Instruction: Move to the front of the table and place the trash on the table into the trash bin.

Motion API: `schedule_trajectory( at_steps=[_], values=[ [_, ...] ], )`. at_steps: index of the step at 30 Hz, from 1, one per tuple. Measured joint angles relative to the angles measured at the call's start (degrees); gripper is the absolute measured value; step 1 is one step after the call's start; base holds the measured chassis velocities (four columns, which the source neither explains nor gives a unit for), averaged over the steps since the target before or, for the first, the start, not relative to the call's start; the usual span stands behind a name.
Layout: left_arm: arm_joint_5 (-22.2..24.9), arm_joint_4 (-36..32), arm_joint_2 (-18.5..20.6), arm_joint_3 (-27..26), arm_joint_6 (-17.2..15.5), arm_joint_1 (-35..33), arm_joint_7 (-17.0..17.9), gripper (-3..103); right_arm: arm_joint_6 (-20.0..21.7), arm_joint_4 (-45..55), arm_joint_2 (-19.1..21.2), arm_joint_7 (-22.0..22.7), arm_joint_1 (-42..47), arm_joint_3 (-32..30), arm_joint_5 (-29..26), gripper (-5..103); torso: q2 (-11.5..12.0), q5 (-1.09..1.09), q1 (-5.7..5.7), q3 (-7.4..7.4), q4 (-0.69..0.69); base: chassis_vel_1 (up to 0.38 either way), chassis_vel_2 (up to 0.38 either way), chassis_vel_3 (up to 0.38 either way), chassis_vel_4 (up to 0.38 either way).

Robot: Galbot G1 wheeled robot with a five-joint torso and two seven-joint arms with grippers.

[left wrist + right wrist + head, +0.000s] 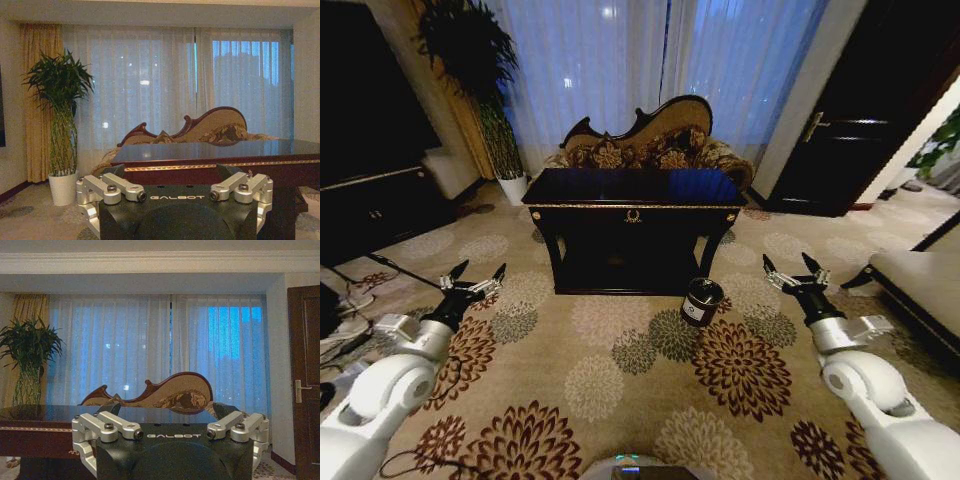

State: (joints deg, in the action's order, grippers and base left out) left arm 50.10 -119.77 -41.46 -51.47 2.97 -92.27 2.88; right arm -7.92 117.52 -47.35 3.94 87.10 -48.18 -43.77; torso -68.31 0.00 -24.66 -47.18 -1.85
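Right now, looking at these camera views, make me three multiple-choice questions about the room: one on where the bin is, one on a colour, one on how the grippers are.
1. Where does the trash bin stand?
A. On the table top
B. On the carpet by the table's front right leg
C. On the sofa

2. What colour is the table?
A. White
B. Light green
C. Glossy black with gold trim

3. How are the left gripper and the right gripper?
A. Both open and empty, held above the carpet
B. Both shut on a bottle
C. One resting inside the bin

Answers:
1. B, since the head view shows the bin on the floral carpet beside that leg.
2. C, since its dark top shines and a gold line runs along the front edge.
3. A, since both sets of fingers are spread with nothing between them.
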Motion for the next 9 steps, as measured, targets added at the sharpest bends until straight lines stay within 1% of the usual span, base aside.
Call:
schedule_trajectory(
  at_steps=[2, 9],
  values=[
    [0.0, 0.0, 0.0, 0.0, 0.0, 0.0, 0.0, 100, 0.0, 0.0, 0.0, 0.0, 0.0, 0.0, 0.0, 100, 0.0, 0.0, 0.0, 0.0, 0.0, 0.064, -0.053, -0.088, 0.078],
    [0.0, 0.0, 0.0, 0.0, 0.0, 0.0, 0.0, 100, 0.0, 0.0, 0.0, 0.0, 0.0, 0.0, 0.0, 100, 0.0, 0.01, 0.01, 0.01, 0.0, 0.127, -0.111, -0.119, 0.123]
  ],
)
